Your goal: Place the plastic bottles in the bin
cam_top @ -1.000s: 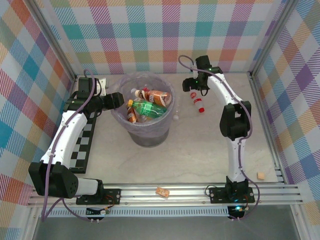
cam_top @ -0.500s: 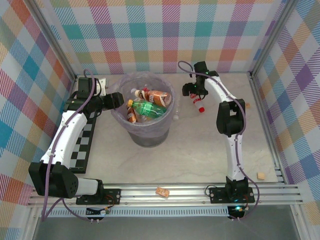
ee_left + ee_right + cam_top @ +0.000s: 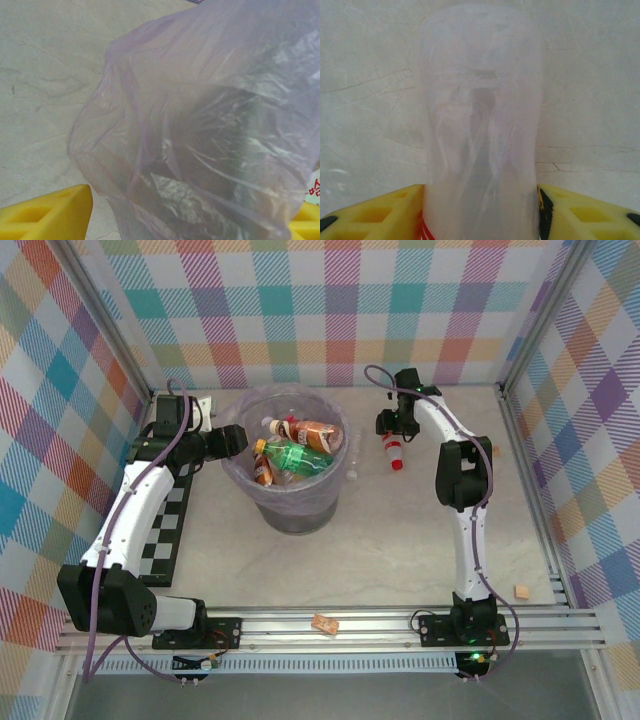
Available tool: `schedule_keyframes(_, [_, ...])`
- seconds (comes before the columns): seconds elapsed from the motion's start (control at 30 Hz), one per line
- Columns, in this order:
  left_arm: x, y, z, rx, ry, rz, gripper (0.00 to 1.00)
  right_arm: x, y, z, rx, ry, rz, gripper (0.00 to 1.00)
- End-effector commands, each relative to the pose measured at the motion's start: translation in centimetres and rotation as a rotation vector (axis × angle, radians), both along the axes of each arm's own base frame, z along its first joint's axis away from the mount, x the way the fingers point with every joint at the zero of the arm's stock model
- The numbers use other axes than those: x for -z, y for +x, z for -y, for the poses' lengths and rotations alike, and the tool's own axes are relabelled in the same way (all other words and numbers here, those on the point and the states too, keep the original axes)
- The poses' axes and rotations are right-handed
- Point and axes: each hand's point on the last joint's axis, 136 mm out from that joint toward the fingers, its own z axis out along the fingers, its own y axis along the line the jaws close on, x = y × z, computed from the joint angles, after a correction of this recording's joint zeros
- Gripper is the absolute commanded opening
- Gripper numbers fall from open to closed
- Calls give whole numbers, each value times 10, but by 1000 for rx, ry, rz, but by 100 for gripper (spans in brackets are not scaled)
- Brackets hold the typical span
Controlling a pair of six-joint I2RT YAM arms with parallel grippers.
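Round grey lilac-lined bin (image 3: 288,508), centre-left, is holding green and amber plastic bottles (image 3: 298,458); right jaws are clamping a clear red-capped bottle (image 3: 480,125) right of it; left jaws are gaping at its liner (image 3: 200,125)

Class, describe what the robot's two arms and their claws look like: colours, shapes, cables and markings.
The left arm and right arm share one build: white tubular links joined by chunky black joints, bolted on black base plates. A thin lilac-grey cable runs along each. The claw fingers are bright yellow blocks with moulded hollows, with black patches at their edges.
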Motion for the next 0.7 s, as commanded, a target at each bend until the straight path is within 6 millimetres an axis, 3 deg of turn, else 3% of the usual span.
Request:
schedule_keyframes(0.0, [15, -5, -9, -11, 15, -52, 70, -6, -5, 5, 19, 19, -8, 56])
schedule_keyframes(0.1, [15, -5, -9, -11, 15, -54, 70, -13, -9, 7, 27, 25, -1, 51])
schedule_keyframes(0.3, [16, -5, -9, -10, 14, -56, 70, -54, -20, 15, 44, 41, 49, 49])
schedule_keyframes(0.47, [16, -5, -9, -11, 13, -56, 70, -97, -38, 14, 12, 62, 100, 51])
schedule_keyframes(0.67, [15, -5, -8, -9, 6, -51, 70, -165, -70, 3, -26, 161, 183, 51])
